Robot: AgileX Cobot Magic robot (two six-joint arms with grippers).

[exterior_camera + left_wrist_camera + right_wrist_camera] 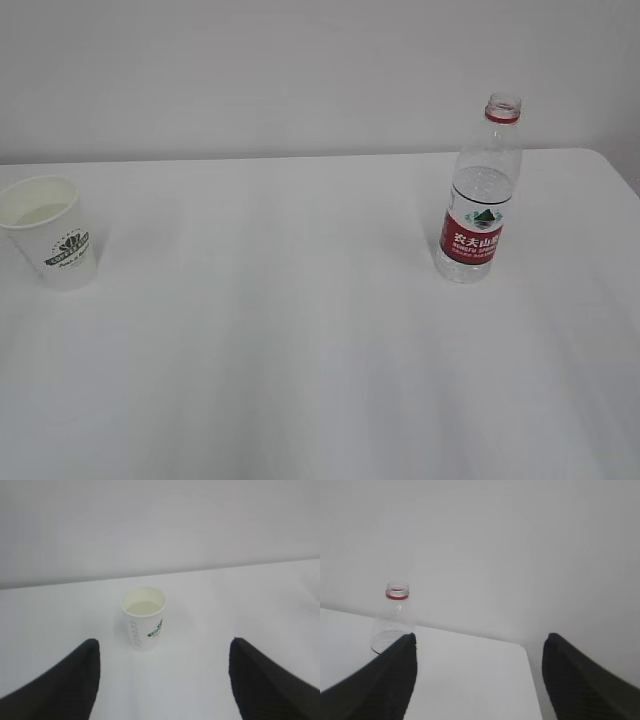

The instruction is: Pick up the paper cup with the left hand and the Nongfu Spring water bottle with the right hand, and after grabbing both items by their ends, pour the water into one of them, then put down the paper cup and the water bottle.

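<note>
Left hand (162,680) jaws spread wide, gripping nothing; paper cup (143,618) upright just beyond them on the white desk (300,350), far left, liquid inside. Right hand (477,680) jaws likewise wide and empty; Nongfu Spring water bottle (480,195) upright, uncapped, far right, off to their left

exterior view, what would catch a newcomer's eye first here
The Nongfu Spring water bottle stands upright and uncapped at right on the white table, its red label the only strong colour. Far left stands the paper cup with its green logo, upright and apart.
</note>
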